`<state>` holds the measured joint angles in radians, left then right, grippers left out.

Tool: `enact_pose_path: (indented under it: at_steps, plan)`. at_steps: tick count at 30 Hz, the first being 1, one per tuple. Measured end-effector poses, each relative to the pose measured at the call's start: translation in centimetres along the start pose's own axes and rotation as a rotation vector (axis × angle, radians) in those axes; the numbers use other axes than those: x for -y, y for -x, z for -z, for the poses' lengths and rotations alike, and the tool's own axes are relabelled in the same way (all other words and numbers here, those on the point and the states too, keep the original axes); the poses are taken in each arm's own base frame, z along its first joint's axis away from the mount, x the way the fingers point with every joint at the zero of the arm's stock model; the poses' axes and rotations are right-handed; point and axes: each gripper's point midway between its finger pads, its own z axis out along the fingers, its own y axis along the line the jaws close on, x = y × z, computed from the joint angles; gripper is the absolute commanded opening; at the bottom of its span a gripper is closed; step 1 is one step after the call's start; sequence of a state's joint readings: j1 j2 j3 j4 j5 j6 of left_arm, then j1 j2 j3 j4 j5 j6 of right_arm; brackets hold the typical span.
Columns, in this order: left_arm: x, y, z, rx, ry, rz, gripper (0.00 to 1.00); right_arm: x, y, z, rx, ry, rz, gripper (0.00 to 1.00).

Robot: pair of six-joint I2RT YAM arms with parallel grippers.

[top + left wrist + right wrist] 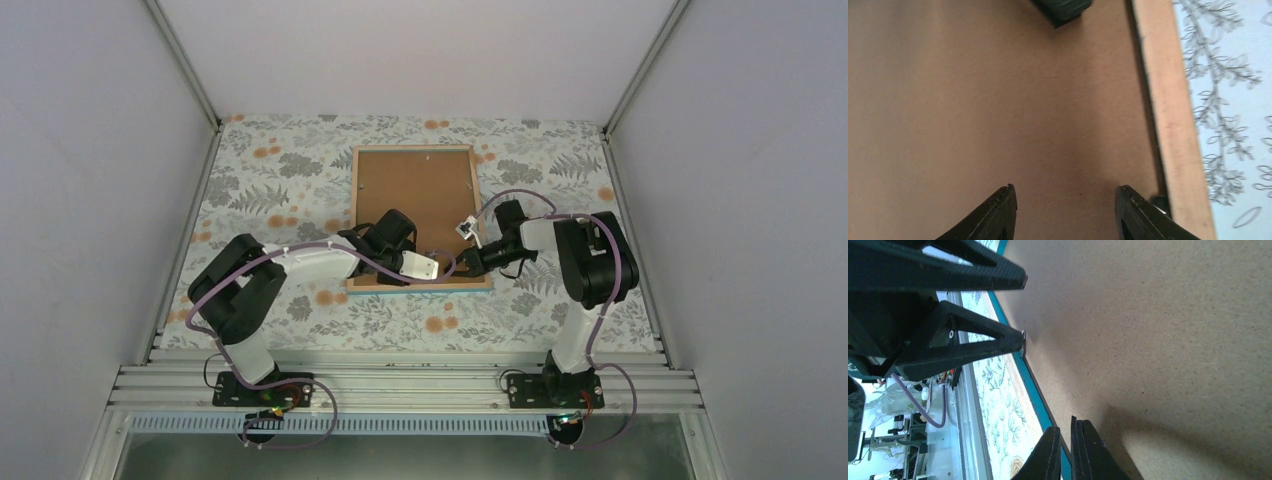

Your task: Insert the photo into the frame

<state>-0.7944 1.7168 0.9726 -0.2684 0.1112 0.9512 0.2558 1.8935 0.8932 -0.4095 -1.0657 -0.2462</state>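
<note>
The frame (413, 149) lies face down on the floral tablecloth (290, 170), roughly midway across the table. Its light wood back edges face up around the brown backing board (415, 190). Both arms meet over the frame's near edge.

The left arm rises from its base, folds back at a raised elbow on the left and sends its forearm low and rightward. This brings the left gripper (432, 267) over the board's near part, pointing right. In the left wrist view its two black fingers stand well apart, tips hovering close above the bare board (998, 100). The wood edge of the frame (1173, 125) runs along the right, with the tablecloth (1233, 100) beyond it.

The right arm stands up from its base and bends at a high elbow near the frame's right side. Its forearm reaches leftward and down, so the right gripper (462, 262) faces the left one, just beside it. In the right wrist view its fingers are drawn nearly together, with only a thin slit between the tips of the right gripper (1065, 425). They sit low over the board (1158, 340), near the frame's teal border (1035, 400). Opposite, the left gripper (1024, 307) shows spread wide. Its lower fingertip is right at a small metal tab (1023, 334) on the board's edge.
</note>
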Motion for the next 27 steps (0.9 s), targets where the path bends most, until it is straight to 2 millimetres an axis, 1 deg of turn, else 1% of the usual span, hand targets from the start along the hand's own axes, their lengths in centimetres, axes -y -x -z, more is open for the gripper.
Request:
enact_pose_path:
  at_steps: [4, 8, 9, 10, 12, 14, 16, 17, 20, 22, 24, 25, 27]
  plan:
    - [-1.0, -0.5, -0.1, -0.026, 0.043, 0.036, 0.51, 0.0, 0.0, 0.0, 0.000, 0.000, 0.000, 0.08]
    - [-1.6, -1.1, 0.4, -0.027, 0.052, 0.094, 0.65, 0.0, 0.0, 0.0, -0.002, -0.001, 0.000, 0.08]
    - [-1.7, -1.1, 0.8, -0.019, 0.051, 0.114, 0.69, 0.0, 0.0, -0.1, -0.005, -0.003, 0.000, 0.09]
    - [-2.1, -1.1, 1.5, -0.008, 0.053, 0.148, 0.77, -0.1, 0.0, -0.2, -0.008, -0.003, 0.002, 0.10]
    - [-3.5, -1.1, 3.1, 0.021, 0.069, 0.211, 0.99, -0.4, 0.1, -0.5, -0.020, -0.006, 0.014, 0.14]
    - [-6.1, -1.1, 5.5, 0.065, 0.117, 0.300, 1.00, -0.8, 0.9, -0.8, -0.025, -0.014, 0.042, 0.18]
    - [-8.8, -1.4, 8.0, 0.106, 0.175, 0.381, 1.00, -1.3, 2.2, -0.9, -0.016, -0.024, 0.080, 0.21]
    - [-10.2, -1.7, 9.5, 0.126, 0.212, 0.429, 1.00, -1.5, 3.1, -1.0, -0.008, -0.032, 0.100, 0.22]
    - [-13.2, -2.8, 12.8, 0.166, 0.300, 0.556, 1.00, -2.0, 5.5, -1.0, 0.018, -0.060, 0.165, 0.24]
    - [-14.6, -3.9, 14.2, 0.181, 0.339, 0.661, 1.00, -2.4, 6.7, -1.3, 0.027, -0.071, 0.200, 0.24]
    - [-15.4, -5.4, 14.9, 0.190, 0.345, 0.770, 1.00, -2.6, 7.3, -2.0, 0.021, -0.079, 0.223, 0.24]
    - [-15.7, -6.3, 15.1, 0.191, 0.340, 0.820, 1.00, -2.6, 7.2, -2.4, 0.013, -0.081, 0.226, 0.24]
    - [-16.4, -8.6, 15.3, 0.186, 0.331, 0.927, 1.00, -2.3, 6.5, -3.5, -0.021, -0.085, 0.218, 0.24]
